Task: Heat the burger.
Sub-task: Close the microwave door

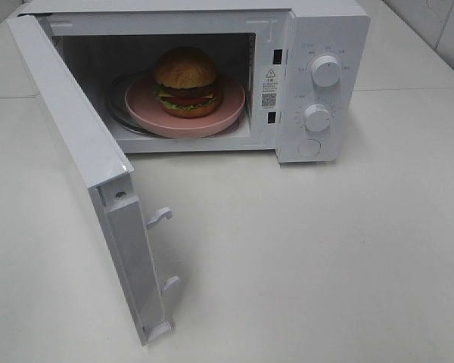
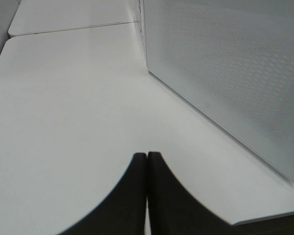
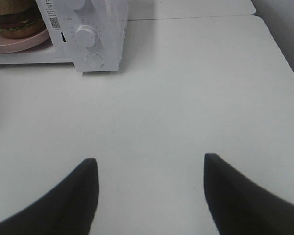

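The burger (image 1: 186, 82) with its golden-brown bun sits on a pink plate (image 1: 231, 104) inside the white microwave (image 1: 321, 45), whose door (image 1: 76, 151) hangs wide open to the left. In the right wrist view the burger (image 3: 12, 19) shows at the edge, on the pink plate (image 3: 24, 43). My right gripper (image 3: 151, 164) is open over bare table, well in front of the microwave's control panel (image 3: 88, 39), holding nothing. My left gripper (image 2: 147, 157) is shut and empty, low over the table beside the door's perforated outer face (image 2: 225, 73). Neither gripper appears in the exterior high view.
Two white knobs (image 1: 326, 70) (image 1: 316, 117) and a round button (image 1: 309, 147) sit on the microwave's right panel. Two latch hooks (image 1: 160, 218) stick out of the door's edge. White table (image 1: 325, 249) stretches in front of and to the right of the oven.
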Controlling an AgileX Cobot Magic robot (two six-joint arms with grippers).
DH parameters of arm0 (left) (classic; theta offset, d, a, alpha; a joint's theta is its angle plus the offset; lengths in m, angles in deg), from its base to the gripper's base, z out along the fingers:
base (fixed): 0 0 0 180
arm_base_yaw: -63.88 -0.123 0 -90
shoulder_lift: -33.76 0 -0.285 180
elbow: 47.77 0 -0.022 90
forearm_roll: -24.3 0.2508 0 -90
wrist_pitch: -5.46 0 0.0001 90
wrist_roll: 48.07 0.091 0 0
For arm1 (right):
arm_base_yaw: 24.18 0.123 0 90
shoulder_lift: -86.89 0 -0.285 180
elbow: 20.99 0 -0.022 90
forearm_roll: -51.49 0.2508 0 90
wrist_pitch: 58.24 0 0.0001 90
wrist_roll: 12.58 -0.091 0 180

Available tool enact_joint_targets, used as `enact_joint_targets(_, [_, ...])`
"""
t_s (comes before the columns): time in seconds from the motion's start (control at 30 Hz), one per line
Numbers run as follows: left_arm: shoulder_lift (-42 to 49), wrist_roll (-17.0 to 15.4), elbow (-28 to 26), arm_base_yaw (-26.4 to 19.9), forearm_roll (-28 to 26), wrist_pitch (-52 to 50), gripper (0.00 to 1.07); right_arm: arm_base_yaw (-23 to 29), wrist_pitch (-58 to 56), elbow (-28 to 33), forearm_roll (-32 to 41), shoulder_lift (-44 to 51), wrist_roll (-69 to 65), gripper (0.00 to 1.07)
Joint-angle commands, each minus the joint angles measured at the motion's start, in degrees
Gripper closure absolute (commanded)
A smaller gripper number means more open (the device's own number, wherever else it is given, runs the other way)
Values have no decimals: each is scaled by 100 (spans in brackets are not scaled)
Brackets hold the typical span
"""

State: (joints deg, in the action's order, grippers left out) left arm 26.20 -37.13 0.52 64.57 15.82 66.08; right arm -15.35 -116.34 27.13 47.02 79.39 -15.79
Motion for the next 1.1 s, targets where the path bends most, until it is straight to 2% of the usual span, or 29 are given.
enact_joint_targets(0.03, [109, 6, 0, 0, -189, -103, 106, -6, 74, 23, 17, 115, 74, 47])
enact_joint_targets(0.3, [-155, 6, -92, 0, -527, -974, 106, -6, 74, 23, 17, 115, 74, 47])
enact_joint_targets(0.53, [-1008, 34, 327, 0, -888, -2647, 106, -6, 74, 23, 11, 115, 69, 47])
enact_joint_targets(0.57, [-1008, 34, 327, 0, -888, -2647, 106, -6, 74, 23, 11, 115, 69, 47])
enact_joint_targets(0.63, [-1318, 149, 384, 0, -991, -3042, 106, -6, 74, 23, 11, 115, 69, 47])
enact_joint_targets(0.7, [-1879, 521, 384, 0, -1117, -3507, 106, -6, 74, 23, 11, 115, 69, 47])
enact_joint_targets(0.73, [-1879, 521, 384, 0, -1117, -3507, 106, -6, 74, 23, 11, 115, 69, 47])
enact_joint_targets(0.77, [-2309, 808, 384, 0, -1261, -3822, 106, -6, 74, 23, 11, 115, 69, 47])
enact_joint_targets(0.8, [-2532, 963, 384, 0, -1341, -3988, 106, -6, 74, 23, 11, 115, 69, 47])
enact_joint_targets(0.83, [-2532, 963, 384, 0, -1341, -3988, 106, -6, 74, 23, 11, 115, 69, 47])
enact_joint_targets(0.87, [-2939, 1220, 384, 0, -1541, -4263, 106, -6, 74, 23, 6, 115, 63, 47])
enact_joint_targets(0.9, [-2939, 1220, 384, 0, -1541, -4263, 106, -6, 74, 23, 6, 115, 63, 47])
enact_joint_targets(0.93, [-3323, 1421, 355, 0, -1748, -4469, 106, -6, 74, 23, 0, 115, 52, 47])
enact_joint_targets(0.97, [-3323, 1421, 355, 0, -1748, -4469, 106, -6, 74, 23, 0, 115, 52, 47])
enact_joint_targets(1.03, [-3908, 1799, 344, 57, -2068, -4756, 106, -6, 74, 23, 0, 115, 52, 47])
enact_joint_targets(1.07, [-3908, 1799, 344, 57, -2068, -4756, 106, -6, 74, 23, 0, 115, 52, 47])
enact_joint_targets(1.1, [-4228, 2057, 344, 149, -2229, -4985, 106, -6, 74, 23, 0, 115, 52, 47])
